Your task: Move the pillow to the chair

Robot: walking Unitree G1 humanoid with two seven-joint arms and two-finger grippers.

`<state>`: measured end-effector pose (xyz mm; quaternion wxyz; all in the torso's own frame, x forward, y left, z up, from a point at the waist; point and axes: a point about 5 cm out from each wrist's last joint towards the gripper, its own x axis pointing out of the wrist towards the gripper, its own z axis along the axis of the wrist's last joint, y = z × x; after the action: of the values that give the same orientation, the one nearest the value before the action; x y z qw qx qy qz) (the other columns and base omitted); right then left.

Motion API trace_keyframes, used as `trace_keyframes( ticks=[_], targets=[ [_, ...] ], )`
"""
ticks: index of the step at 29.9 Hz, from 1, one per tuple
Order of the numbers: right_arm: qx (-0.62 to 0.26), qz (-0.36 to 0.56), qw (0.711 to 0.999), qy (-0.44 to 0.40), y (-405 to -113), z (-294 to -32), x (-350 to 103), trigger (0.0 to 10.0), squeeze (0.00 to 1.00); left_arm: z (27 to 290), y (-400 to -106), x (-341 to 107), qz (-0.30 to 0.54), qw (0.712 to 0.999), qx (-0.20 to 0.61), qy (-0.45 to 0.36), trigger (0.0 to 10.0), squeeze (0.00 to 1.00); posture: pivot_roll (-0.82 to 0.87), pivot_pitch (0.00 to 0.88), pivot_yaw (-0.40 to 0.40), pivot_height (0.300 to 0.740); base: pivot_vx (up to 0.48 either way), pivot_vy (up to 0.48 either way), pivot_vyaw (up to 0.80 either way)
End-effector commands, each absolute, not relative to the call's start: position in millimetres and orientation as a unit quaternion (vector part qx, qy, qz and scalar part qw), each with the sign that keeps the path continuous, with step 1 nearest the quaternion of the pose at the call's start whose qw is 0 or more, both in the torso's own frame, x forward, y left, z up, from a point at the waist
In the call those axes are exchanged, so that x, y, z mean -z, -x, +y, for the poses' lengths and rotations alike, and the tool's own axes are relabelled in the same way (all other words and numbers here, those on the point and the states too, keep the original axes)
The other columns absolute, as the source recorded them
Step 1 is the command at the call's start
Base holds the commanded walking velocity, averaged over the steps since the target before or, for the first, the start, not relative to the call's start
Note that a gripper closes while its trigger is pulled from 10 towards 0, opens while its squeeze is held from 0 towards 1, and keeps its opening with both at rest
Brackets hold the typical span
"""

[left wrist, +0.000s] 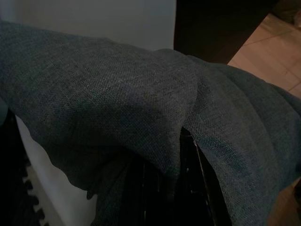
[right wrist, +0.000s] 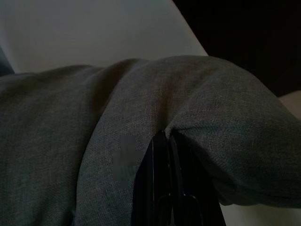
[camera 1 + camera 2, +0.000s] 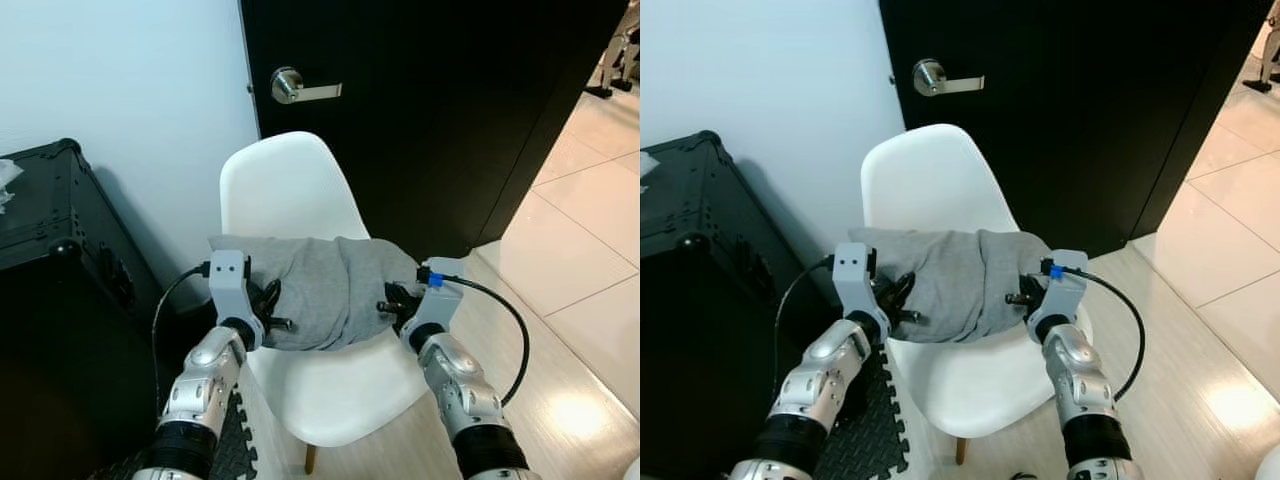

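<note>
Left eye view: left hand (image 3: 268,308) and right hand (image 3: 392,302) each clench the grey pillow (image 3: 330,285) over the white chair (image 3: 290,190).

Black door, wall, case, tiles.
Far: black door (image 3: 440,110) with silver lever handle (image 3: 297,88), beside white wall (image 3: 120,80). Left: black case (image 3: 60,260). Right: glossy tiled floor (image 3: 590,240).

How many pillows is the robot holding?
1. The soft grey fabric pillow is over the white plastic chair, pinched at one end by the left gripper and at the other by the right gripper.
</note>
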<state>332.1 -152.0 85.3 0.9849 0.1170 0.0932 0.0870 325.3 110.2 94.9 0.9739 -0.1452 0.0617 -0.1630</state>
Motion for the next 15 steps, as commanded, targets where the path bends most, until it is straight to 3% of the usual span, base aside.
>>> trace_keyframes(
  ticks=[1, 15],
  targets=[
    [-0.122, 0.094, 0.982, -0.112, -335, -134, -88, 10.0, 0.00, 107, -327, -99, 0.046, 0.973, 0.176, 0.139, 10.0, 0.00, -0.03, 0.158, 0.048, 0.731, 0.000, 0.000, 0.00],
    [-0.115, 0.087, 0.984, -0.108, -337, -139, -93, 10.0, 0.00, 102, -331, -113, 0.007, 0.967, 0.194, 0.162, 10.0, 0.00, -0.04, 0.179, 0.042, 0.671, 0.000, 0.000, 0.00]
  ],
)
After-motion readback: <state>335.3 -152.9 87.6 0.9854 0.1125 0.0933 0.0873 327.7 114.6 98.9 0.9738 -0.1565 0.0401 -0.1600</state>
